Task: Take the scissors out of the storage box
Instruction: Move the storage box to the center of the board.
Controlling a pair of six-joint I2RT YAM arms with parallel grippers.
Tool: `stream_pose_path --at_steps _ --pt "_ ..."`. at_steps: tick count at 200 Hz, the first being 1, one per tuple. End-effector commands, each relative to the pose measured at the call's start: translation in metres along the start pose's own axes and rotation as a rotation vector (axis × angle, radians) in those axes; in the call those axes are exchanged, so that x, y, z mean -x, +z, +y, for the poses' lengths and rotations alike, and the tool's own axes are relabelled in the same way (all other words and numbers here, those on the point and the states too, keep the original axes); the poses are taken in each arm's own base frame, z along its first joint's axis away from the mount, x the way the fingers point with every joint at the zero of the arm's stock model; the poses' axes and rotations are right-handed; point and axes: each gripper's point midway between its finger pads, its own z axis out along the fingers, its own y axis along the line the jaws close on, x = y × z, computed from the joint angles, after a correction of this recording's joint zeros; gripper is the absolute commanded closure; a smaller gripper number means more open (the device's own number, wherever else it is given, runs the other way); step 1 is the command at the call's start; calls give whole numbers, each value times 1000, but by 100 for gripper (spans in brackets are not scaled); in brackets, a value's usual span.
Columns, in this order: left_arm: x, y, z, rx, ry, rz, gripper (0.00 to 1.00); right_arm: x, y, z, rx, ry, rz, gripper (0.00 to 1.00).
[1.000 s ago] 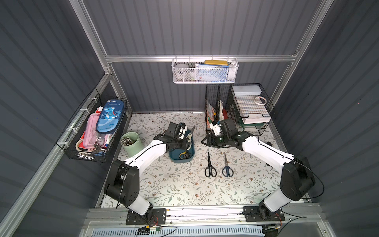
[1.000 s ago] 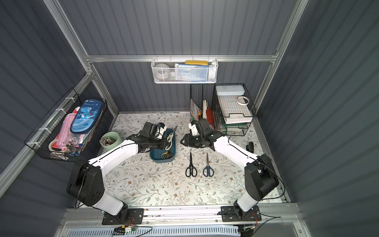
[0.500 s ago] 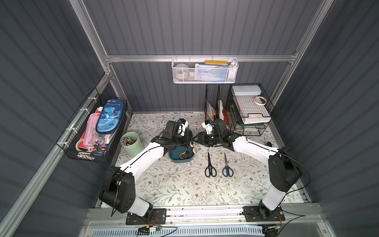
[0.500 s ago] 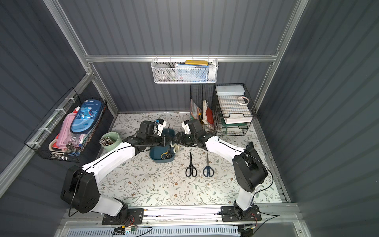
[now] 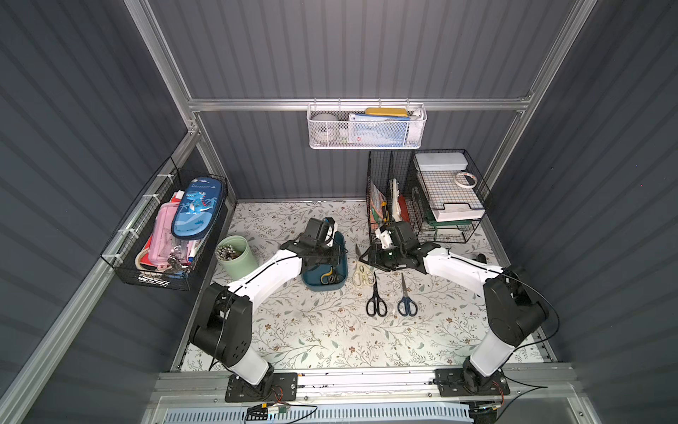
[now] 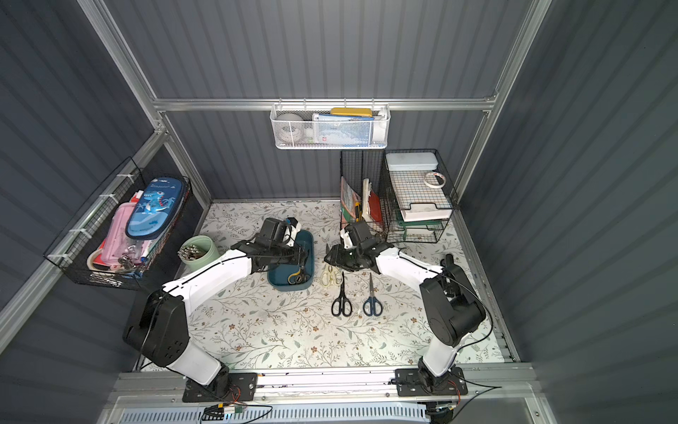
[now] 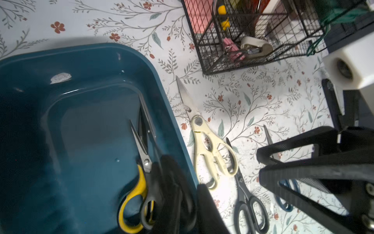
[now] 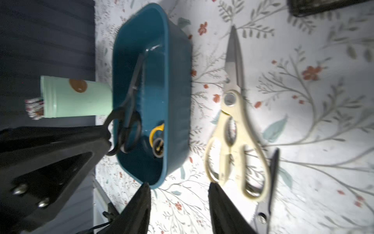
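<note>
Pale floral table covering (image 5: 330, 341) noted beneath both sets of fingers. Find storage box (image 5: 320, 287), teal plastic, directly under left gripper (image 5: 332, 254), with its rim running right by the left fingers (image 7: 210, 210). Cannot tell whether those fingers are clamped on anything: narrow gap, blur, dark handles close by. Read right gripper (image 8: 179, 184) as released, fingers parted over bare table, nothing between them. See the box just off one right fingertip and the cream-white scissors (image 8: 232, 125) flat on the table just off the other. Place black scissors (image 5: 375, 301) and dark blue scissors (image 5: 406, 303) out on the table too, farther from both sets of fingers, black blade tip tucked against the cream handles. Count two pairs inside the box: yellow-and-black scissors (image 7: 139, 188) beside the left fingers, small black scissors (image 8: 131, 101) with handles right at the left fingertips, contact unclear.
</note>
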Motion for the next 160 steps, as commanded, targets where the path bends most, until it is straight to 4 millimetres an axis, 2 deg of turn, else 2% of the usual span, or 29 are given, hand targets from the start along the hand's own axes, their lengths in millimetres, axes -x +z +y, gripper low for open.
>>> stream_pose_path --at_steps 1,37,71,108,160 --pt "1 3 -3 37 -33 12 77 -18 1 -27 -154 -71 58 54" --pt "-1 1 21 115 -126 23 72 -28 17 -25 -320 -207 127 55" --pt "5 -10 47 148 -170 3 68 -33 30 -31 -366 -174 125 54" --pt "-5 -13 81 223 -205 17 64 -29 34 -40 -448 -194 120 52" --pt "-11 -11 90 241 -210 18 63 -27 49 -41 -464 -208 139 52"
